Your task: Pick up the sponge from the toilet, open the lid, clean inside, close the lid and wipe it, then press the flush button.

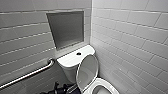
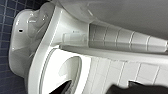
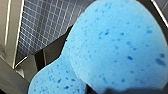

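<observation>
Walls [image 1: 130,32]: pale grey tile meeting in a corner, with a recessed niche [image 1: 66,28] above the tank and a grab bar [image 1: 30,75] on the left wall.
Floor [image 2: 7,15]: small dark blue tiles.
Toilet [image 1: 71,60]: white, set in the corner.
Flush button [image 1: 78,53]: in the middle of the tank top.
Lid [image 1: 87,71]: raised, standing in front of the tank.
Bowl [image 1: 102,88]: open.
Sponge [image 3: 115,47]: bright blue and speckled, close against the right wrist camera.
Right gripper [image 3: 100,62]: clamped on the sponge, dark parts at its edges.
Left gripper [image 2: 140,88]: dark parts near the toilet's side; cannot tell whether it is open or closed.
</observation>
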